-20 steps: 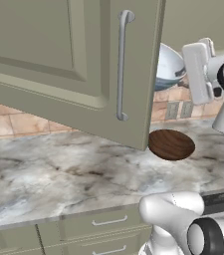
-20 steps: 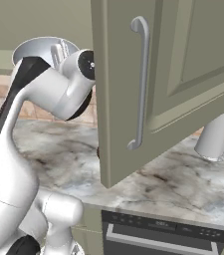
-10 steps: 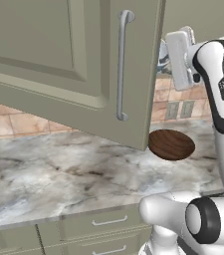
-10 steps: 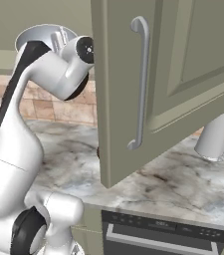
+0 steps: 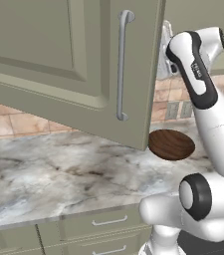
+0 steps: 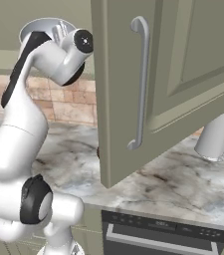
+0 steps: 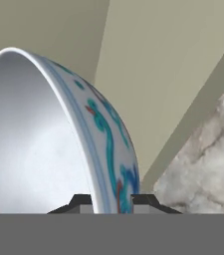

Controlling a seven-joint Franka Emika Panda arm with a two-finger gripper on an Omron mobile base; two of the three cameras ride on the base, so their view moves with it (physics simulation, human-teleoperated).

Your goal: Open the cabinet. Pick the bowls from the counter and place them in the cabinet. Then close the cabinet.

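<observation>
Jaws clamped on the rim of the white bowl (image 7: 58,144), held high beside the open cabinet door (image 5: 68,64). Brown wooden bowl (image 5: 171,144) resting on the counter (image 5: 54,174), below the door's lower corner.

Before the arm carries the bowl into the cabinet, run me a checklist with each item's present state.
1. Gripper pinching the white patterned bowl's wall, one finger on each side: ok.
2. Cabinet door swung open over the counter: ok.
3. Bowl raised to cabinet level, beside the door's edge: ok.
4. Free shelf space inside: cannot tell, interior hidden.
5. Brown wooden bowl waiting on the counter, apart from the arm: ok.
6. Grey container standing upright: ok.
</observation>
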